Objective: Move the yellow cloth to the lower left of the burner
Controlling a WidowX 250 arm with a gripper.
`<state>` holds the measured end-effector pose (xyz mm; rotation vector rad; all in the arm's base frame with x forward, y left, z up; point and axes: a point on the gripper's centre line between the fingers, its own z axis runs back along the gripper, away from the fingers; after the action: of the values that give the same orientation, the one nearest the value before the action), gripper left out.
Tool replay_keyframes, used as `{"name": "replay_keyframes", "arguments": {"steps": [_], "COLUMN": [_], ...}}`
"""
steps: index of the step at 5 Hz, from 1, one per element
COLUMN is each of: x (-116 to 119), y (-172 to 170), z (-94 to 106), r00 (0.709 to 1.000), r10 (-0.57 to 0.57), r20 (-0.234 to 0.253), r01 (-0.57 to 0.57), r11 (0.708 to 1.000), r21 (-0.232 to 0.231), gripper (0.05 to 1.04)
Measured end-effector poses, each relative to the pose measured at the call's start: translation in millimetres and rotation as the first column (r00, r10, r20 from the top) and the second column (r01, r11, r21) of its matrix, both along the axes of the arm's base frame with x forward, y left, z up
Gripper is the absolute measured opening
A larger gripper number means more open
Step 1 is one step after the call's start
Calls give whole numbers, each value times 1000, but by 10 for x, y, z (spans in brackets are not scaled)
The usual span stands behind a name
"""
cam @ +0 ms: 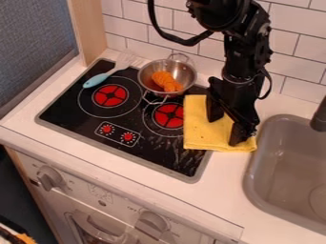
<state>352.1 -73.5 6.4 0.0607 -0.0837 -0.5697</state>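
Gripper (226, 129) spread wide, nothing held; shallow pinch could lose flat yellow cloth (202, 129); low leftward drag might bump metal pot (147, 76).

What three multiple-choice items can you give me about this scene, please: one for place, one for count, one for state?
1. Where is the metal pan?
A) in the sink
B) at the back of the stove
C) on the floor

2. How many red knobs has the stove?
A) one
B) two
C) four

3. How are the gripper's fingers?
A) pressed together
B) apart

1 B: it stands by the wall-side edge.
2 B: both sit in one outlined panel.
3 B: yellow cloth shows between them.
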Motion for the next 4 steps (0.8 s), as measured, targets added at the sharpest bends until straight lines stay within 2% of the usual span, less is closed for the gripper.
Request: {"name": "replay_keyframes", "arguments": {"steps": [2, 3, 4], "x": [-46, -153, -360], "y": [71, 107, 181], "z": [-53, -50, -44], "r00": [1000, 1000, 998], "r10": [19, 26, 69], "r20": [0, 4, -7], "r01": [-19, -26, -68], "r11": [999, 999, 996], "r21": [26, 32, 49], "gripper": [1001, 999, 999]}}
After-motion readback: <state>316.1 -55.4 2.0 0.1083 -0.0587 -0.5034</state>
